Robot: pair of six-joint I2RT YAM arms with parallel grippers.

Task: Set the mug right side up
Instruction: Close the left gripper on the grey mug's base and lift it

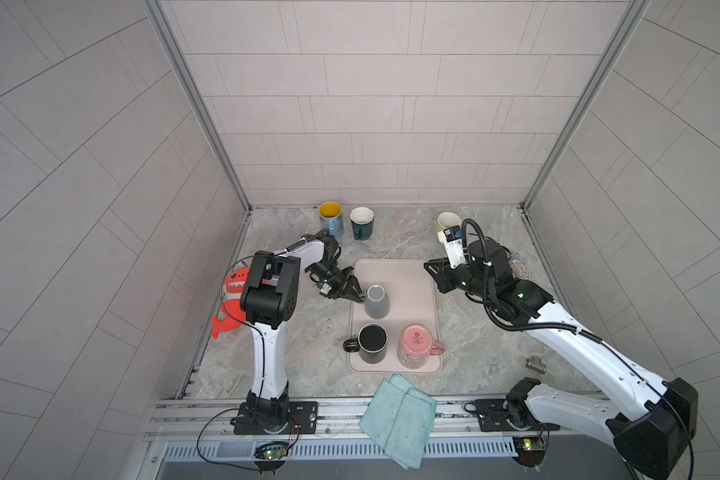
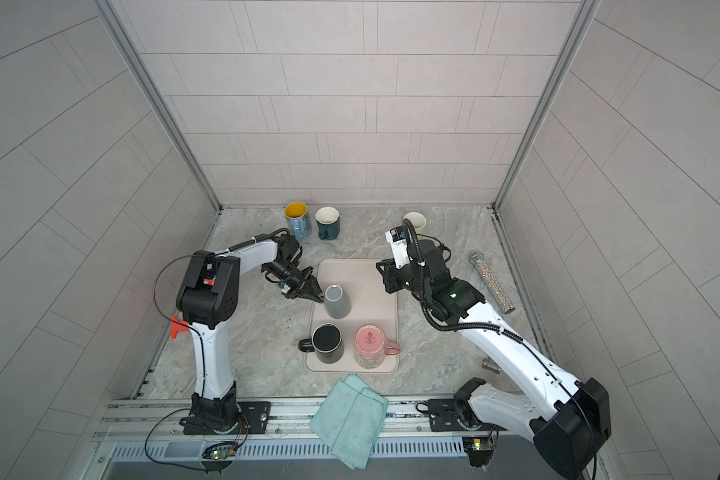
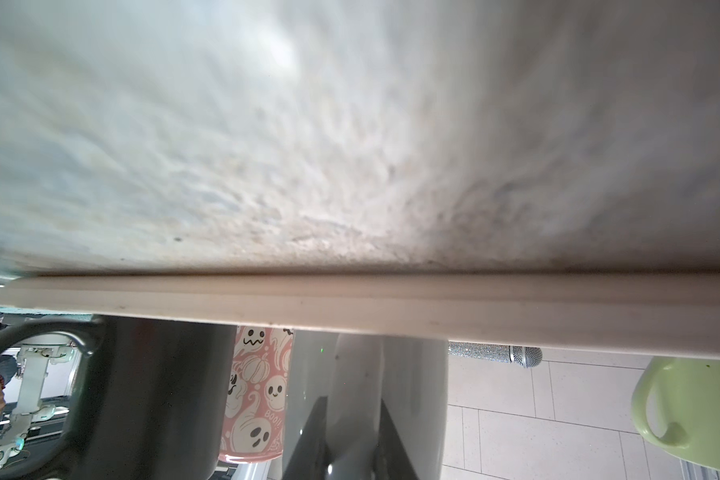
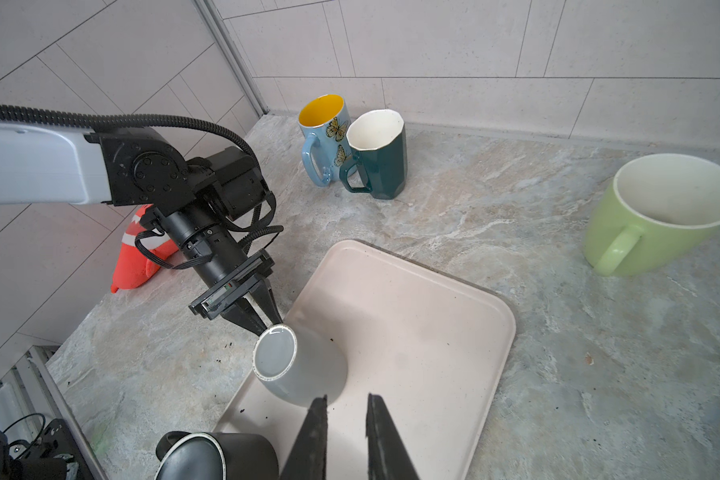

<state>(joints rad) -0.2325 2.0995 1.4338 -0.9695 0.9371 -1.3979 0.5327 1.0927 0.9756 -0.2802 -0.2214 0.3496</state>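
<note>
Three mugs stand upside down on the pale pink tray (image 1: 408, 278): a grey mug (image 1: 377, 302) (image 2: 336, 302) (image 4: 304, 370) at the back left, a black mug (image 1: 372, 343) and a pink ghost-print mug (image 1: 416, 347) in front. My left gripper (image 1: 360, 296) (image 2: 319, 296) (image 4: 269, 328) lies low at the grey mug's left side. In the left wrist view its gripper (image 3: 352, 401) pinches a grey vertical strip, the mug's handle. My right gripper (image 4: 347, 398) (image 1: 431, 266) hovers over the tray's back right, a narrow empty gap between its fingers.
Upright at the back stand a blue butterfly mug (image 1: 330, 216), a teal mug (image 1: 361, 222) and a light green mug (image 1: 447, 220). An orange toy (image 1: 229, 307) lies left, a glittery microphone (image 2: 491, 282) and a metal fitting (image 1: 535, 362) right, a teal cloth (image 1: 400, 419) over the front edge.
</note>
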